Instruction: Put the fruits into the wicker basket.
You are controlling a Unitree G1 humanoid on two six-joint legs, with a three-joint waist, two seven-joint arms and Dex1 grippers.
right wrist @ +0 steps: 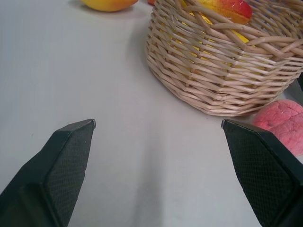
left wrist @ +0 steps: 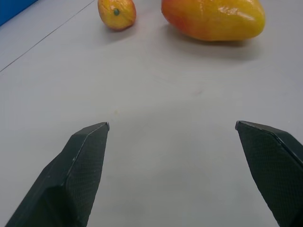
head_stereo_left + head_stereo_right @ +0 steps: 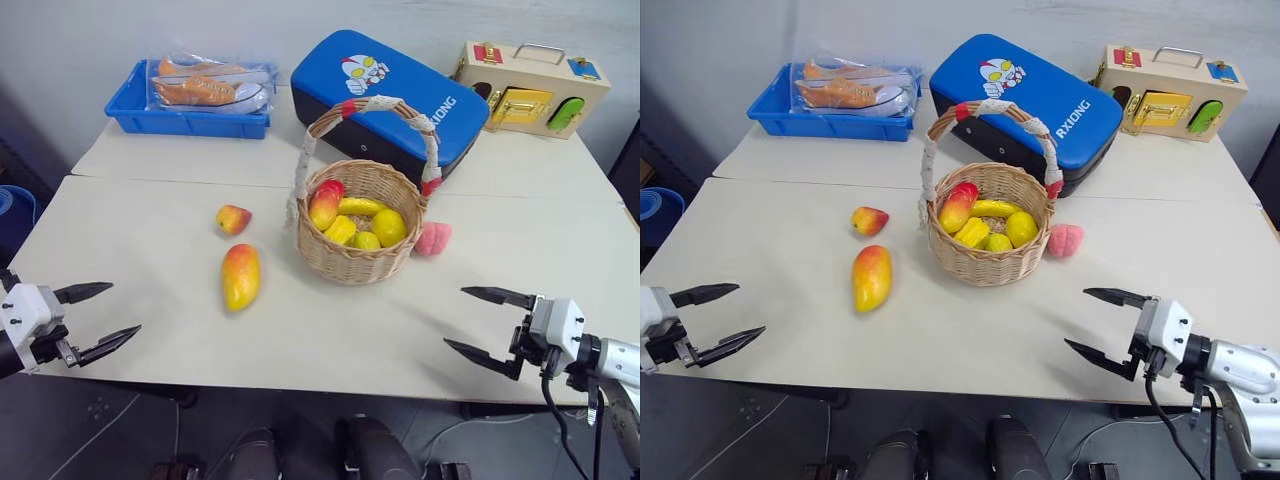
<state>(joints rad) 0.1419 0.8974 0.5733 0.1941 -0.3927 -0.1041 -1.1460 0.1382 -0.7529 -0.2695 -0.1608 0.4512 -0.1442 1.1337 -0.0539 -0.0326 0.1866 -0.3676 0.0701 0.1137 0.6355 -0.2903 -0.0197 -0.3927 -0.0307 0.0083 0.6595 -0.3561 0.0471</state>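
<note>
Both pincers, left point(image 3: 122, 312) and right point(image 3: 452, 318), gape wide and empty at the desk's point(image 3: 330, 340) near edge. The right wrist view catches the peach point(image 1: 283, 122) touching the basket point(image 1: 213, 75); the left wrist view has the mango point(image 2: 213, 19) and apple point(image 2: 116, 13) instead.

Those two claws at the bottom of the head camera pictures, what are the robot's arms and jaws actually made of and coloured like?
Each arm ends in a boxy white wrist block. The left gripper and right gripper each carry two slim black jaws tapering to points, finely cross-hatched up close on the fingers. Behind the right block sits a black collar and a silver-grey forearm, with a black cable hanging below it.
</note>
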